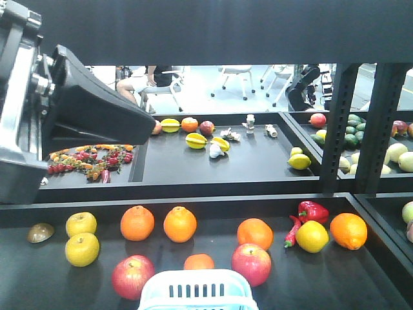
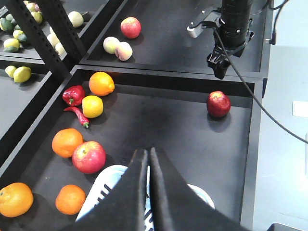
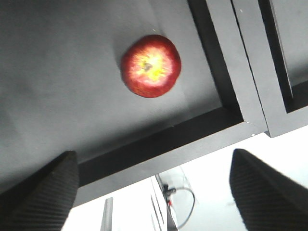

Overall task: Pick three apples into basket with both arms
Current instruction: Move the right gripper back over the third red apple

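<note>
Front view, foreground: the rim of the pale aqua basket (image 1: 197, 290) at the bottom edge, resting on the near black tray (image 1: 39, 284). Two red apples flank it: one just to its left (image 1: 132, 276) and one just to its right (image 1: 251, 263), both close to the rim. A small orange (image 1: 199, 261) lies directly behind the basket, between the two apples. Farther back on the same tray stand three larger oranges (image 1: 137, 223), two yellow apples (image 1: 82, 248) at the left, and at the right a red bell pepper (image 1: 313, 210), a red chilli (image 1: 293, 234), a yellow fruit (image 1: 312, 236) and another orange (image 1: 348, 230).

Left wrist view: the left gripper (image 2: 148, 156) hangs over the basket (image 2: 103, 192), its two black wedge fingers pressed together with nothing between them. A red apple (image 2: 88, 157) lies just left of the basket. A darker red apple (image 2: 218, 104) lies alone, well apart, near the far right wall of the tray (image 2: 159, 120). The right arm (image 2: 232, 29) hangs above and behind that apple.

Right wrist view: the right gripper (image 3: 154, 190) is spread wide, its fingertips (image 3: 41, 192) at opposite lower corners of the frame with nothing held. The red apple (image 3: 151, 66), stem dimple upward with yellow blush, sits on the tray floor beyond the fingers, near the tray's edge; it is not between the fingers.

Front view, background: the left arm housing (image 1: 64, 116) fills the upper left; a rear tray (image 1: 258, 168) carries star fruit, lemons and other mixed produce.
</note>
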Tool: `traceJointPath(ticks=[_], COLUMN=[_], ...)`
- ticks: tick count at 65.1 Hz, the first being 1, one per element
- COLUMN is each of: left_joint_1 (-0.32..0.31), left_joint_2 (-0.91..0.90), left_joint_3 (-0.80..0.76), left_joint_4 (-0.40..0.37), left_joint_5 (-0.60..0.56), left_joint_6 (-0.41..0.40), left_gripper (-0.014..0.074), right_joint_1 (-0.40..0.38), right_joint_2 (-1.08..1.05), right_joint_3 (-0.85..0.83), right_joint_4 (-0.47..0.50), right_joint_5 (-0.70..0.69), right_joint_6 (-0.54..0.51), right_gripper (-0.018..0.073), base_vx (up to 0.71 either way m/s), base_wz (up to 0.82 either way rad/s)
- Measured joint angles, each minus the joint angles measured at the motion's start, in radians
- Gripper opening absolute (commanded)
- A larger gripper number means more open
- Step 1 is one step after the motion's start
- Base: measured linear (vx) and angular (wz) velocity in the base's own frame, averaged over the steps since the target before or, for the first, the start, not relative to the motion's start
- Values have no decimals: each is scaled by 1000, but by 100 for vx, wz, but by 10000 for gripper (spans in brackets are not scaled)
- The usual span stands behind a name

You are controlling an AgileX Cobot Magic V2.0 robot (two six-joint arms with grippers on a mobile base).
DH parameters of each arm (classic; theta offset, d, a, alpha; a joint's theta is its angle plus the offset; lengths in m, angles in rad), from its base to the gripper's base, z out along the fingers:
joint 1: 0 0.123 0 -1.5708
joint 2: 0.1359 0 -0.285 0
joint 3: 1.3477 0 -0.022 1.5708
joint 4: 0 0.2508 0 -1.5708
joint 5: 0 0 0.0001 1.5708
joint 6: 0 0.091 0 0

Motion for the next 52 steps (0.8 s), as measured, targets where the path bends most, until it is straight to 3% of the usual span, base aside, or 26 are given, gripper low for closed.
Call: traceJointPath(ticks=[26,52], left_joint_1=[0,0], left_joint_2=[0,0], left_joint_3=[0,0], left_joint_4=[0,0], left_joint_5=[0,0], left_joint_6=[0,0], left_gripper=[-8,-8], right_joint_1=[-11,-11], right_joint_2=[166,303], right_joint_3=[0,0], right_joint_4=[99,90], right_joint_5=[-86,-153], right_joint_6=[-32,-32], right_gripper=[585,585], base_vx=[0,0], base_wz=[0,0])
